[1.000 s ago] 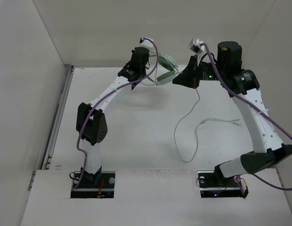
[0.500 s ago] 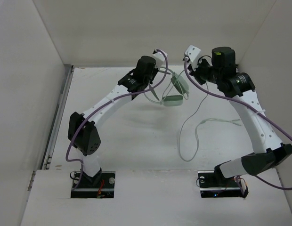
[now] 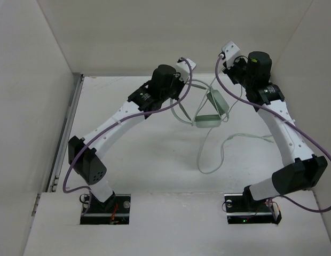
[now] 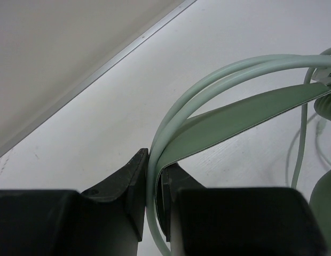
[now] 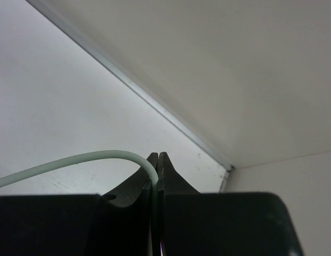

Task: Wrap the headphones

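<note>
The pale mint-green headphones point(image 3: 208, 112) hang above the table between my two arms, their ear cups at mid-height in the top view. My left gripper point(image 3: 179, 92) is shut on the thin headband point(image 4: 219, 114), which curves away to the right in the left wrist view. My right gripper point(image 3: 229, 80) is shut on the thin pale cable point(image 5: 75, 162), which arcs away to the left in the right wrist view. The rest of the cable point(image 3: 211, 160) drops to the table and lies in loose loops there.
The white table point(image 3: 144, 154) is boxed in by pale walls at the back and on both sides. A metal rail point(image 3: 67, 133) runs along the left edge. Purple arm cables point(image 3: 123, 114) trail along both arms.
The left arm has swung the headphones to the right, away from the back wall. The right gripper has come down and moved right, drawing the cable along. The cable's loops on the table have shifted.
</note>
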`<control>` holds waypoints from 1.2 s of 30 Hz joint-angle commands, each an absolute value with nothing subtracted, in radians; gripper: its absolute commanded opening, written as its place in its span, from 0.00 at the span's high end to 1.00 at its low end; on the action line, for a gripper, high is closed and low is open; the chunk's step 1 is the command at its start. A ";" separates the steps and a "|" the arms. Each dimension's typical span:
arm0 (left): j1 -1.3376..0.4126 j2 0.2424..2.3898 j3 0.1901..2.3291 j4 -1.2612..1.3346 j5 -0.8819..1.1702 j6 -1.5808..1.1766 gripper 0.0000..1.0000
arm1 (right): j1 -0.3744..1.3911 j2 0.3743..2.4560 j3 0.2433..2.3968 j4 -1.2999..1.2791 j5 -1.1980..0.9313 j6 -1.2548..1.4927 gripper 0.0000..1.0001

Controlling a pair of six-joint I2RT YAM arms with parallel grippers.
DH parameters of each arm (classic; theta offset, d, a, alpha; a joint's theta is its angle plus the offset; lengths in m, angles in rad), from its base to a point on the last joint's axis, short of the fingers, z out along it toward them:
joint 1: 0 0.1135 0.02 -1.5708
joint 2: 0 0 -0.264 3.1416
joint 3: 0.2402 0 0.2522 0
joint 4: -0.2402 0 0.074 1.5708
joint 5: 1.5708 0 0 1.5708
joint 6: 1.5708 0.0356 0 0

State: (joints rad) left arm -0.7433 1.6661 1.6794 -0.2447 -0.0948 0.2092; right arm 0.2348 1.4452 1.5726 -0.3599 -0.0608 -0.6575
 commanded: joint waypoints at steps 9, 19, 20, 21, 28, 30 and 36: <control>-0.711 1.614 2.011 -0.229 0.127 -0.037 0.99 | 0.076 1.496 1.510 -0.215 -0.702 0.024 0.91; -0.673 1.715 2.288 -0.225 0.242 -0.225 0.99 | 0.107 1.526 1.277 0.452 -1.078 0.817 0.70; -0.670 1.727 2.311 -0.218 0.248 -0.244 0.99 | 0.117 1.534 1.238 0.579 -1.081 0.928 0.68; -0.668 1.739 2.338 -0.216 0.255 -0.256 0.99 | 0.129 1.540 1.208 0.679 -1.078 1.012 0.66; -0.671 1.816 2.476 -0.193 0.239 -0.302 0.98 | 0.231 1.548 1.115 0.919 -1.040 1.216 0.57; -0.662 1.836 2.506 -0.178 0.213 -0.308 0.98 | 0.263 1.540 1.079 0.928 -1.028 1.221 0.54; -0.605 1.879 2.542 -0.141 0.057 -0.288 0.98 | 0.375 1.505 0.971 0.922 -1.040 1.194 0.52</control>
State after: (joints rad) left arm -0.6476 1.8946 2.4790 -0.2871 0.1745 -0.2359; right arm 0.3347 1.5501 1.0042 0.8368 -1.0229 1.1774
